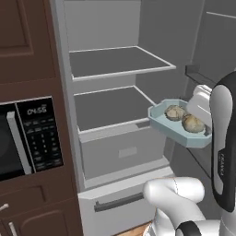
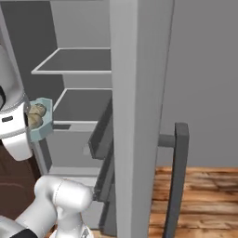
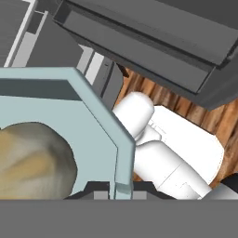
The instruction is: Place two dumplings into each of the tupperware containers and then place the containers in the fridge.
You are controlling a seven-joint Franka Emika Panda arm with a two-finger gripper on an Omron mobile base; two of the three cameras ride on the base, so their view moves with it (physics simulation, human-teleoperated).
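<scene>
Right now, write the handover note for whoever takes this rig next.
Gripper: shut on the rim of the pale blue container, held in the air in front of the open fridge.
Two dumplings lie in that container.
Fridge shelves: nothing on them.
Done: this container is filled and lifted.
Left: set it on a shelf. The grey container is out of sight, so check it.

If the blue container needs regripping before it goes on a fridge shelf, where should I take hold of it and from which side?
Grip the blue container by its raised rim, on the wall facing the arm, where the gripper is already shut on it. The rim is thin enough for the fingers, and that side leaves the far end free to lead onto a shelf. Keep it level: two dumplings sit loose inside.
</scene>
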